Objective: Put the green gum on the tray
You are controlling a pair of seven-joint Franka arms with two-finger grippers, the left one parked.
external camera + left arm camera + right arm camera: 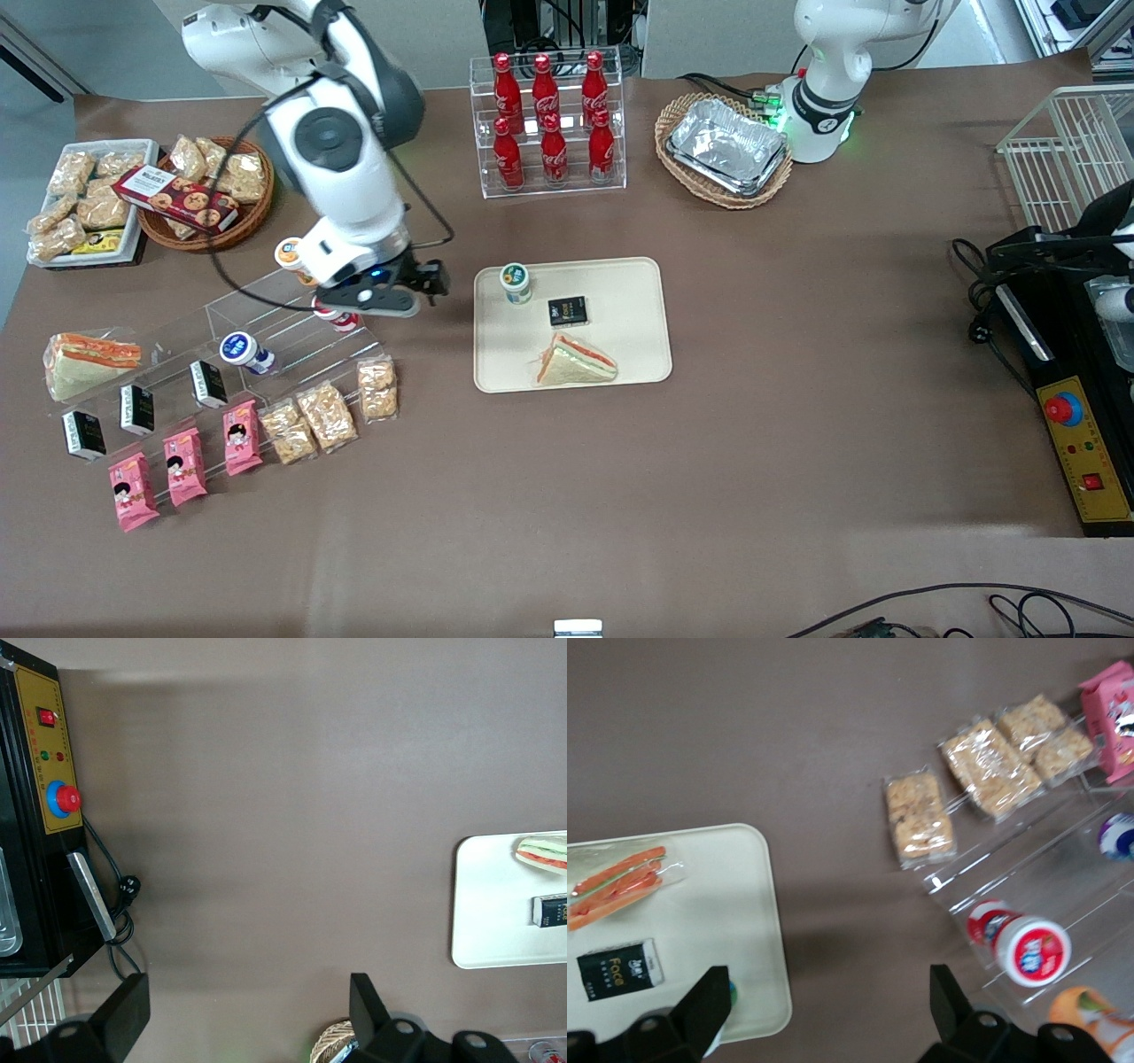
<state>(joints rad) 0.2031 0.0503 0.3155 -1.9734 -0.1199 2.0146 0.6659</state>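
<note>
The green gum (516, 283), a small white bottle with a green-rimmed lid, stands upright on the cream tray (620, 354) at the tray's corner nearest the working arm. In the right wrist view only a sliver of the green gum (730, 994) peeks past one finger, over the tray (735, 904). My gripper (431, 285) hangs open and empty above the bare table between the clear shelf and the tray, apart from the bottle. In the wrist view the gripper (830, 997) has its fingers spread wide over brown table.
On the tray also lie a black packet (567, 311) and a wrapped sandwich (574, 363). A clear stepped shelf (266, 328) holds orange-, red- and blue-lidded bottles (1031, 950), snack bars and packets. Cola rack (549, 124) and foil-tray basket (725, 149) stand farther from the camera.
</note>
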